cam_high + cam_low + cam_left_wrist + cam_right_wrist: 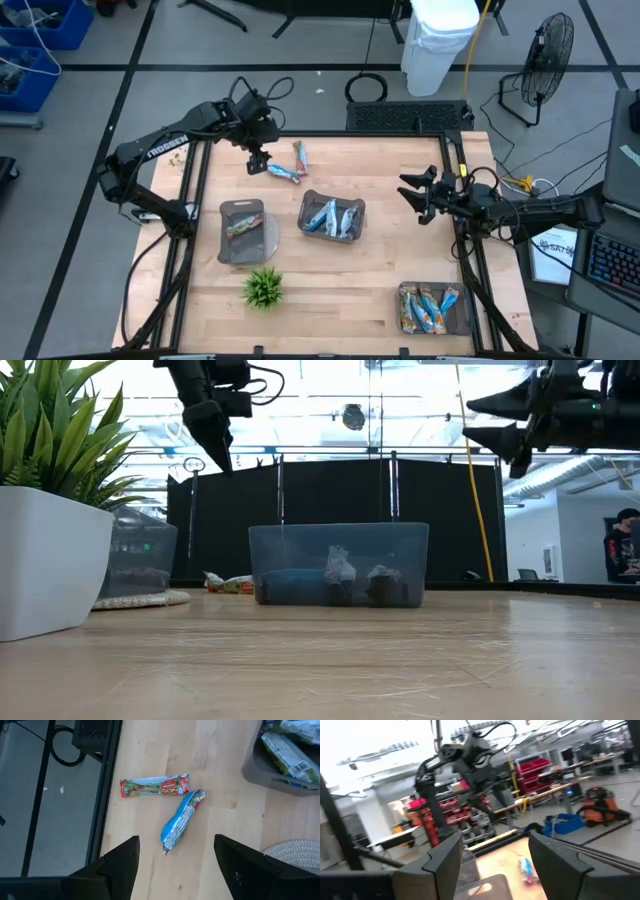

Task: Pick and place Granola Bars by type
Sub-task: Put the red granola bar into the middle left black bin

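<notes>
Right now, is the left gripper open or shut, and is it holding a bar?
Open and empty. The left gripper hovers with its fingers spread above the blue bar, which lies loose on the table.

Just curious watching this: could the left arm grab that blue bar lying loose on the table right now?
Probably yes: the left gripper hangs above the blue bar, jaws open, nothing between. A green-and-red bar lies close.

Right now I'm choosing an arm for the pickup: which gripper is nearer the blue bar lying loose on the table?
Left. The left gripper hovers open just beside the blue bar; the right gripper waits open across the table, well clear of it.
</notes>
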Tool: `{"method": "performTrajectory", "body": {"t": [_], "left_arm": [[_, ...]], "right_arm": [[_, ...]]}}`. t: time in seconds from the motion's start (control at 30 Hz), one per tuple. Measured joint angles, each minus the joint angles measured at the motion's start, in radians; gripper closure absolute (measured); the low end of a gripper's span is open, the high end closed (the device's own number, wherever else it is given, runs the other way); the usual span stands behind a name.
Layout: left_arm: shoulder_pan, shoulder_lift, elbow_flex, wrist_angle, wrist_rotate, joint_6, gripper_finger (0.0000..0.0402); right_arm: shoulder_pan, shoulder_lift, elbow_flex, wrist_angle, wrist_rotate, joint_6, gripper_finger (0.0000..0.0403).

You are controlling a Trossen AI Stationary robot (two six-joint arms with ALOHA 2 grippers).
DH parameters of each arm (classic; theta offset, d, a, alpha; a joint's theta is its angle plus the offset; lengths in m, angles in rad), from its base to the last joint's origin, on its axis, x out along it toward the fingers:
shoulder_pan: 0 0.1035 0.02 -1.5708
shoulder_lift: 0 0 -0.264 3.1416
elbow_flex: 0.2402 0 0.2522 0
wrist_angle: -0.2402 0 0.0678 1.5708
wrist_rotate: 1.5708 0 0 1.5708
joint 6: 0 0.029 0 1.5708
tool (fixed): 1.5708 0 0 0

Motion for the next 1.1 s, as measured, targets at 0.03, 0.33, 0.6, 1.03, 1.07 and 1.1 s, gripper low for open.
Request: {"method": "performTrajectory", "body": {"t": [0.03, 0.33, 0.6, 1.03, 1.07, 1.1], "left_arm": [[0.001, 0.004, 0.0, 0.003, 0.005, 0.0, 0.0144], [0.023, 0.093, -0.001, 0.034, 0.037, 0.014, 0.0144], [0.036, 0.209, 0.0, 0.042, 0.058, 0.084, 0.0144], [0.035, 0.377, 0.0, 0.044, 0.059, 0.225, 0.0144], [0.035, 0.386, 0.0, 0.044, 0.059, 0.234, 0.0144], [0.035, 0.393, 0.0, 0.044, 0.061, 0.24, 0.0144]], "right_arm": [[0.0, -0.009, -0.005, -0.007, 0.019, 0.001, 0.0182], [0.0, -0.075, -0.053, -0.086, 0.131, 0.074, 0.0181], [0.0, -0.09, -0.057, -0.202, 0.13, 0.09, 0.0181], [0.0, -0.09, -0.059, -0.231, 0.126, 0.087, 0.0181], [0.0, -0.09, -0.059, -0.231, 0.126, 0.086, 0.0181], [0.0, -0.09, -0.059, -0.231, 0.126, 0.085, 0.0181]]}}
